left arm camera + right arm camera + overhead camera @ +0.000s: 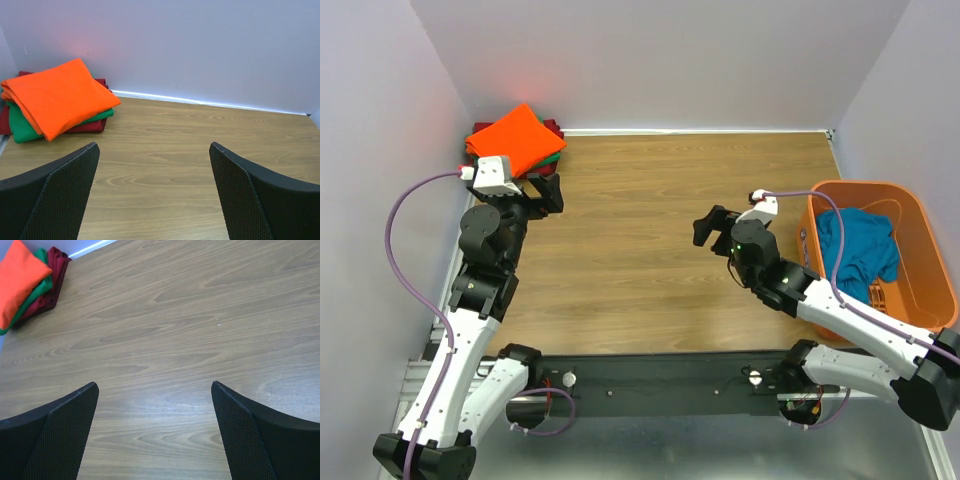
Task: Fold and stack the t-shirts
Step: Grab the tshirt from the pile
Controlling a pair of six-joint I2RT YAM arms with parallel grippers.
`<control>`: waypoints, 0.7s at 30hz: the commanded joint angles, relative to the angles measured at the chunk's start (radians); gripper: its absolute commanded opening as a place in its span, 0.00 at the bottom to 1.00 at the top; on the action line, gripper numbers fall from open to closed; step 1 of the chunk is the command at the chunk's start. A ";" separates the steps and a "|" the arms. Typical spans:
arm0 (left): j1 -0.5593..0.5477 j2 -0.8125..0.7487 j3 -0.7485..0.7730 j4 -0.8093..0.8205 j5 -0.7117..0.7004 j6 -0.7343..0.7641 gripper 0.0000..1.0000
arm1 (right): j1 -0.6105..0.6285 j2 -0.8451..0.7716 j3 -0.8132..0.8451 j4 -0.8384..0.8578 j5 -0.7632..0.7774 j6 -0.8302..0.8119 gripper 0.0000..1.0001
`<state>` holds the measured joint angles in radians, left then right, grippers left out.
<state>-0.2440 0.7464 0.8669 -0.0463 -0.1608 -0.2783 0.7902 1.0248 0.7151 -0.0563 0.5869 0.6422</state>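
Left jaws spread wide and empty over the tabletop [165, 150], facing a folded stack in the far left corner: orange shirt [57, 95] on green shirt [22, 127] on red shirt [87, 126]. Right jaws also spread and empty, just left of the basket [920, 215] at right, which holds the crumpled teal shirt [855, 250]. Likely risks: a pinch snagging the basket and dragging it, or the left arm nudging the stack.

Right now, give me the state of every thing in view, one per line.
Orange shirt: folded, top of the stack.
Green shirt: folded, under the orange one.
Red shirt: folded, bottom of the stack.
Teal shirt: unfolded, crumpled in the basket.
Basket: upright, holding the teal shirt.
Left pincer: open, empty.
Right pincer: open, empty.
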 commanded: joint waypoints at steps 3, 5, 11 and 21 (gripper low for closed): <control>0.002 -0.007 -0.009 0.016 0.029 -0.009 0.98 | -0.002 0.055 0.081 -0.027 0.031 -0.085 1.00; 0.002 -0.005 -0.009 0.017 0.033 -0.009 0.98 | -0.002 0.090 0.125 -0.033 0.065 -0.107 1.00; 0.002 -0.002 -0.011 0.020 0.046 -0.015 0.98 | -0.173 0.256 0.384 -0.163 0.119 -0.194 1.00; 0.002 0.004 -0.014 0.029 0.069 -0.022 0.98 | -1.001 0.343 0.429 -0.246 -0.234 -0.081 1.00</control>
<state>-0.2440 0.7479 0.8665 -0.0444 -0.1196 -0.2909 -0.0696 1.3289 1.1511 -0.2108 0.4759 0.5079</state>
